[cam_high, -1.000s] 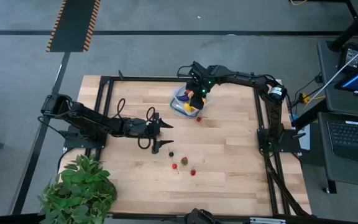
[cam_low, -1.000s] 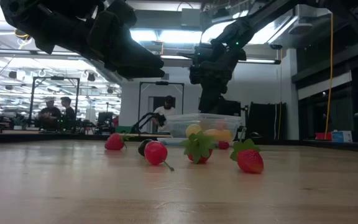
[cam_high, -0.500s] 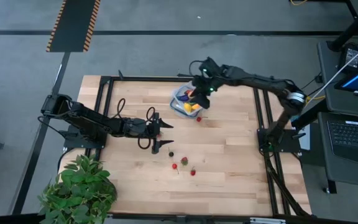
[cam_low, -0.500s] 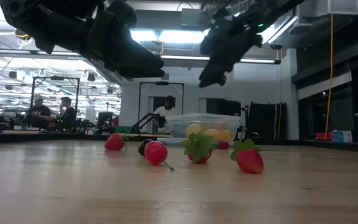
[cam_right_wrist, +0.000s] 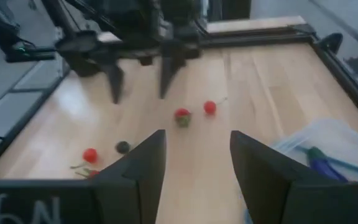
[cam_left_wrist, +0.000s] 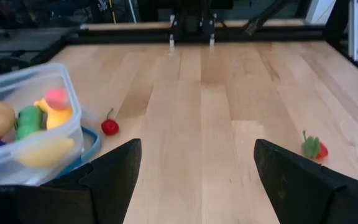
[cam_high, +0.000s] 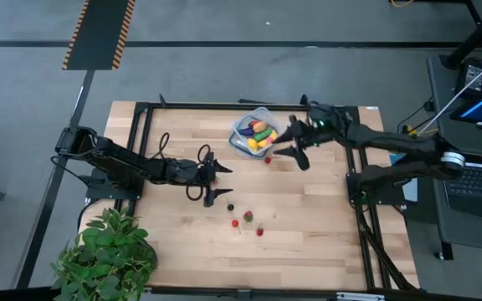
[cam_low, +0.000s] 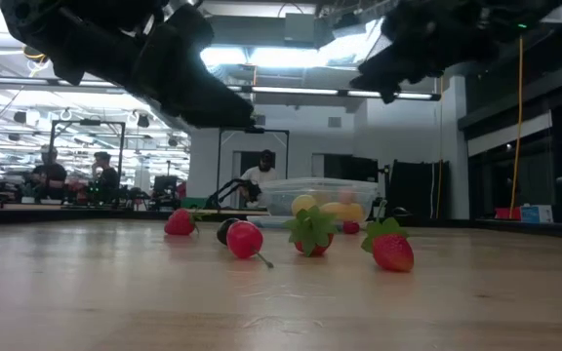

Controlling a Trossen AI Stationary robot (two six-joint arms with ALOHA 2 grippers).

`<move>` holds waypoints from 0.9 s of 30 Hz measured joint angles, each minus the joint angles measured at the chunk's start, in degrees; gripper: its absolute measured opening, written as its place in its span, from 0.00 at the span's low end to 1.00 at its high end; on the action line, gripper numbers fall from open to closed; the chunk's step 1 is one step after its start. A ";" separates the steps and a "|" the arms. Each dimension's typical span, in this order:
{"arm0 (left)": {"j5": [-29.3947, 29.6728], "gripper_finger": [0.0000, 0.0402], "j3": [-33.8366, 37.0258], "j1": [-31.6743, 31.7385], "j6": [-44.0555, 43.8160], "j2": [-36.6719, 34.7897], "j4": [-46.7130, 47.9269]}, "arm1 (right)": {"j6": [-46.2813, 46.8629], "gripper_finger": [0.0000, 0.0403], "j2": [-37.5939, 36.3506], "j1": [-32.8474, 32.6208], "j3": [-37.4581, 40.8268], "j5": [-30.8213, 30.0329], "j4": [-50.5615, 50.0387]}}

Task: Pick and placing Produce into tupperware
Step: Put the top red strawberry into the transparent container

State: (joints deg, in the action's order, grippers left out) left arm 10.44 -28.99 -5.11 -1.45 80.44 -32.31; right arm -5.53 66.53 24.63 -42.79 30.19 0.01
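Note:
The tupperware (cam_high: pixel 253 134) stands at the table's far middle, holding several pieces of produce: yellow, green, orange and purple. It also shows in the left wrist view (cam_left_wrist: pixel 23 127). A red cherry (cam_high: pixel 268 159) lies just near of it. Three red berries (cam_high: pixel 248 222) and a dark one (cam_high: pixel 230 206) lie toward the near middle; the low view shows them close up (cam_low: pixel 390 249). My right gripper (cam_high: pixel 287 149) is open and empty, in the air to the right of the tupperware. My left gripper (cam_high: pixel 224 181) is open and empty, in the air left of the table's middle.
A potted leafy plant (cam_high: pixel 107 251) stands at the table's near left corner. Black frame rails (cam_high: pixel 354 176) run along the table's sides. Bare wood lies between the two grippers. People show in the room behind the table (cam_low: pixel 96 175).
My right gripper has gone from above the tupperware toward the table's right and near edges, and has turned to face the table's middle. The produce and my left gripper have kept still.

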 joint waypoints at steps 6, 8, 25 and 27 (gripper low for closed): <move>0.00 0.76 -1.57 0.18 -2.97 -1.80 10.57 | 4.83 0.45 -8.06 -2.87 12.02 -0.17 13.39; 0.85 0.76 -4.04 0.25 -4.16 -3.35 19.39 | 5.95 0.45 -9.78 -3.45 15.07 -0.04 17.13; 1.66 0.76 -20.20 0.23 -17.49 -3.56 61.13 | 12.79 0.45 -10.37 -6.83 20.77 -2.16 21.51; 1.66 0.76 -20.20 0.23 -17.90 -2.90 61.86 | 12.80 0.45 -10.01 -6.82 20.77 -3.55 21.53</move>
State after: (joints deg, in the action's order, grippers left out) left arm 12.10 -49.19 -4.89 -19.35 77.55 29.55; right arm 7.27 56.52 17.80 -22.02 26.64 21.54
